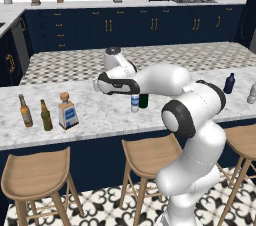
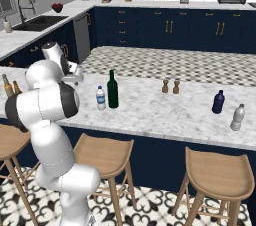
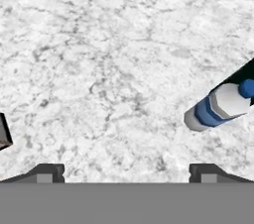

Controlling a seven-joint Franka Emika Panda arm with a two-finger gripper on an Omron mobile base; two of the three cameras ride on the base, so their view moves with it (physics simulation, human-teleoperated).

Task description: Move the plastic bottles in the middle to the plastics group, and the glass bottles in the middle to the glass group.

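Hand view: gripper [image 3: 126, 171] open, jaws wide apart, empty, over marble counter [image 3: 99, 69]. Water bottle [image 3: 218, 106] at 3 o'clock, blue label, no legible text. Green wine bottle [image 2: 113, 89] just beside water bottle. Square blue-labelled bottle [image 1: 67, 111] beside beer bottles [image 1: 46, 115].

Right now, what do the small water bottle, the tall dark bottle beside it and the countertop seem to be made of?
The small water bottle looks like thin clear plastic: see-through body, blue label band. The tall dark bottle looks like glossy dark green glass, judging by its wine-bottle shape, though the render leaves that open. The countertop looks like polished marble or similar stone: white with grey veining.
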